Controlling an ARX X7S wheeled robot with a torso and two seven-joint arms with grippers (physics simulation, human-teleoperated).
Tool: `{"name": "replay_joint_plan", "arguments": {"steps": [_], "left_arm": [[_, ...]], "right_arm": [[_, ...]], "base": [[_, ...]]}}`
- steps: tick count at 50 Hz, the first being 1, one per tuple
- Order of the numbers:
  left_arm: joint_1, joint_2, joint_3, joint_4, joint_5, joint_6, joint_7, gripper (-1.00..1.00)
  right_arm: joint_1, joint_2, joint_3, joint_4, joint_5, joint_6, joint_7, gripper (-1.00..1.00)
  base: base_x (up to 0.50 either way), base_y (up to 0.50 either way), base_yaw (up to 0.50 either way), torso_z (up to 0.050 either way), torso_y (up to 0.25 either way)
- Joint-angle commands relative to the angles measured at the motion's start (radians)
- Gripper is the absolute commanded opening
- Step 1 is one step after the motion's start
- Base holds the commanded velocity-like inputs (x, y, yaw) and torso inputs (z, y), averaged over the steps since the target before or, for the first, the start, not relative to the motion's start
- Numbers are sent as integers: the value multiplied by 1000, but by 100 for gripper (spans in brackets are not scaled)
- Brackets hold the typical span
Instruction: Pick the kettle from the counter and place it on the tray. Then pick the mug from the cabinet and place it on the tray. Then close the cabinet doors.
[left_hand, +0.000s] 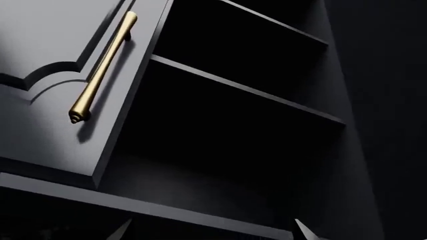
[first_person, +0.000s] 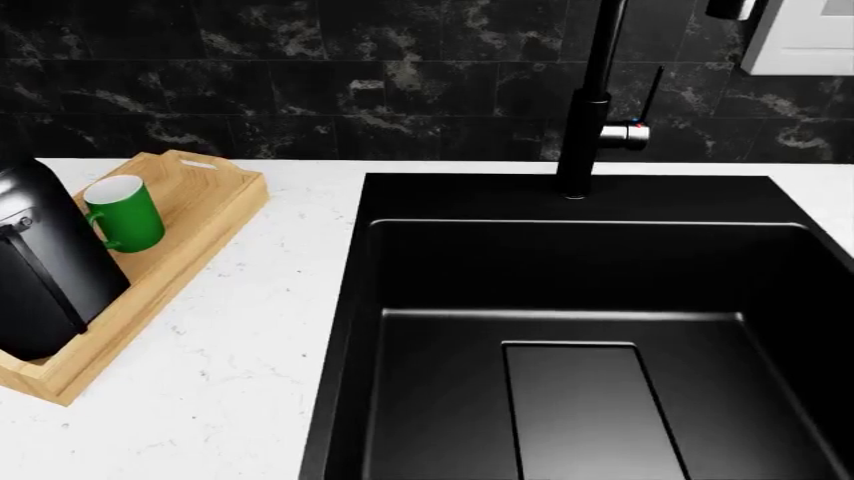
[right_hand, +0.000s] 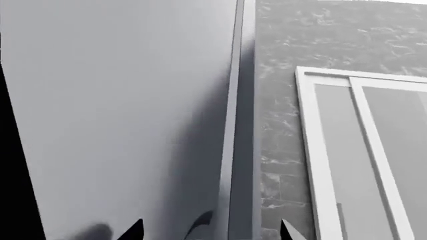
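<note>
Kettle (first_person: 47, 265) sits on the wooden tray (first_person: 200, 225) at the left of the bench (first_person: 227, 380), green mug (first_person: 124, 213) just beside it on the same tray. Black sink (first_person: 574, 330) and faucet (first_person: 587, 100) to the right. Left wrist view: grey cabinet door (left_hand: 47, 75) with brass handle (left_hand: 103, 67) ajar, dark shelves (left_hand: 247, 90) behind. Left jaws: only tips visible, apart, nothing between. Right jaws: tips apart by a flat grey door panel (right_hand: 120, 110); window frame (right_hand: 333, 150) nearby.

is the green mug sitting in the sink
No, the mug stands upright on the tray beside the kettle, left of the sink.
</note>
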Motion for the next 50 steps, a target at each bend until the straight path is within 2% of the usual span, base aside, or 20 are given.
{"name": "replay_joint_plan", "arguments": {"steps": [1, 4, 7, 9, 13, 25, 32, 41, 50], "left_arm": [[27, 3, -13, 13, -10, 5, 8, 100], [41, 7, -28, 14, -12, -1, 15, 100], [55, 10, -40, 15, -17, -3, 20, 100], [61, 11, -41, 17, -20, -3, 22, 100], [75, 8, -58, 19, -31, -2, 27, 100], [106, 19, -87, 15, -27, -23, 49, 100], [97, 13, -73, 14, -22, -14, 49, 100], [106, 10, -84, 12, -20, -16, 57, 100], [125, 13, -100, 15, -21, -19, 63, 100]], "right_arm": [[43, -219, 69, 186, -90, -62, -98, 100], [43, -249, 56, 234, -191, -63, -158, 100], [43, -292, 43, 275, -348, -77, -293, 100], [43, -301, 29, 310, -369, -107, -326, 100], [43, -302, -17, 399, -318, -196, -387, 100], [43, -302, -63, 610, -93, -428, -297, 100], [43, -302, -131, 633, -1, -424, -304, 100], [41, -299, -355, 601, -71, -363, -388, 100], [-10, -263, -649, 525, -186, -331, -438, 100]], "base": [[0, 0, 0, 0, 0], [0, 0, 2, 4, 0], [0, 0, 4, 0, 0], [0, 0, 4, 5, 0], [0, 1, 4, 0, 0], [1, 1, 2, 2, 0], [0, 1, 2, 1, 0], [1, 2, 2, 0, 0], [3, 3, 2, 0, 0]]}}
